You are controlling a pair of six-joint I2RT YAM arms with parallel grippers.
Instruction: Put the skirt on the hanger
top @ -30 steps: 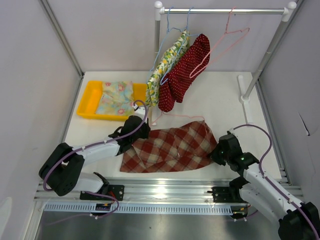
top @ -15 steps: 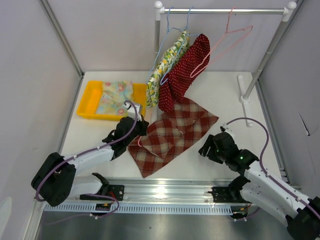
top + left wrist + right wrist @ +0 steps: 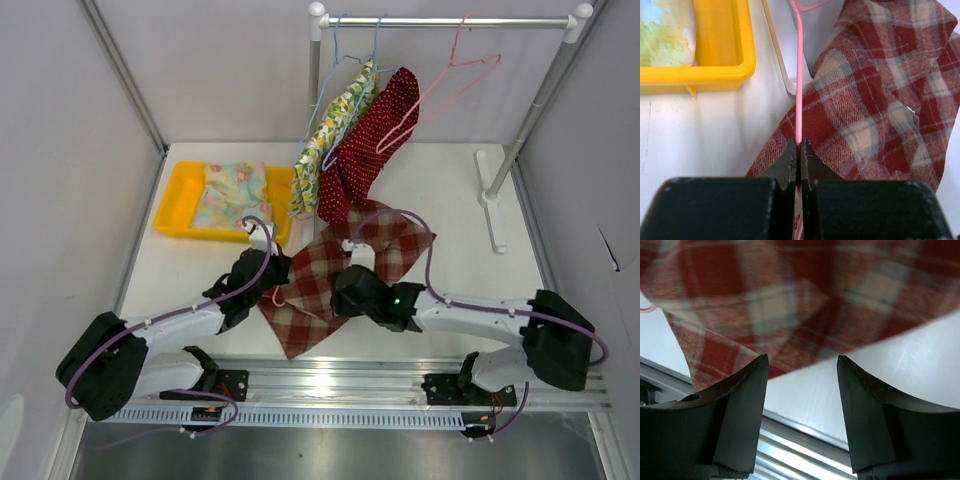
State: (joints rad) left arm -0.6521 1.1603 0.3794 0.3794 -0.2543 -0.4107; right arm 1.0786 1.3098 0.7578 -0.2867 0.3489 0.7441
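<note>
The red plaid skirt (image 3: 345,262) lies rumpled on the white table, one corner pointing at the near edge. It also shows in the left wrist view (image 3: 880,100) and the right wrist view (image 3: 790,295). My left gripper (image 3: 270,270) is at the skirt's left edge, shut on the thin pink hanger wire (image 3: 799,75), which runs away along the skirt's edge. A small pink loop of the hanger (image 3: 278,297) shows beside the skirt. My right gripper (image 3: 345,292) is open and empty (image 3: 802,367), just above the skirt's near edge.
A yellow tray (image 3: 178,205) with a floral cloth stands at the back left (image 3: 715,55). The clothes rail (image 3: 440,20) carries a floral garment, a red dotted garment (image 3: 365,150) and an empty pink hanger (image 3: 450,75). The aluminium rail (image 3: 805,440) runs along the table's near edge.
The skirt has been swung from lying flat and wide into a rumpled diagonal shape. My right arm has swept from the right side to the middle, over the skirt. My left gripper stays shut on the hanger.
</note>
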